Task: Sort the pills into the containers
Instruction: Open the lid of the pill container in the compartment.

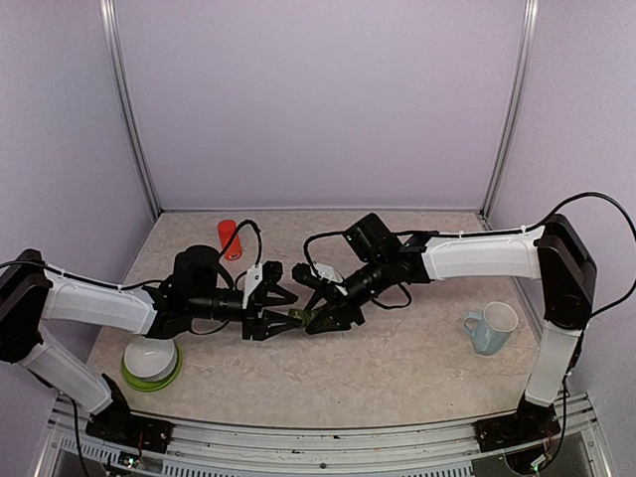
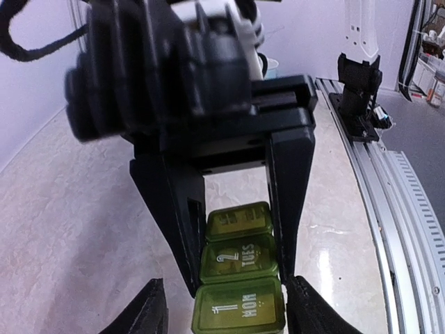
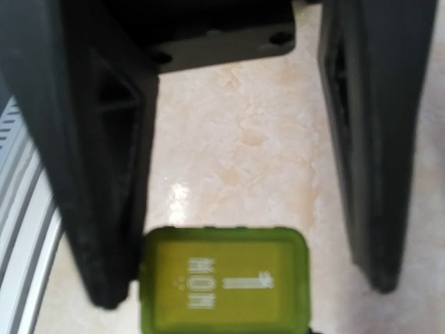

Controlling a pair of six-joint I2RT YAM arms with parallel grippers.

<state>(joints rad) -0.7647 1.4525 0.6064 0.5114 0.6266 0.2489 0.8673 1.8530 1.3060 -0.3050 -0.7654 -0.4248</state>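
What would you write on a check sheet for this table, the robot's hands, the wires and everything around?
Surface: beige marbled table, no spills seen.
Job's things: green containers, three joined, lids shut; pills: nothing seen.
Clutter: red bottle, blue mug, white bowl on green plate.
Grippers: left gripper open, right gripper closed; right one holds the containers, left one at the MON end.
Cables: black cables loop along both arms.
Surroundings: lilac walls, metal rail at the near edge.
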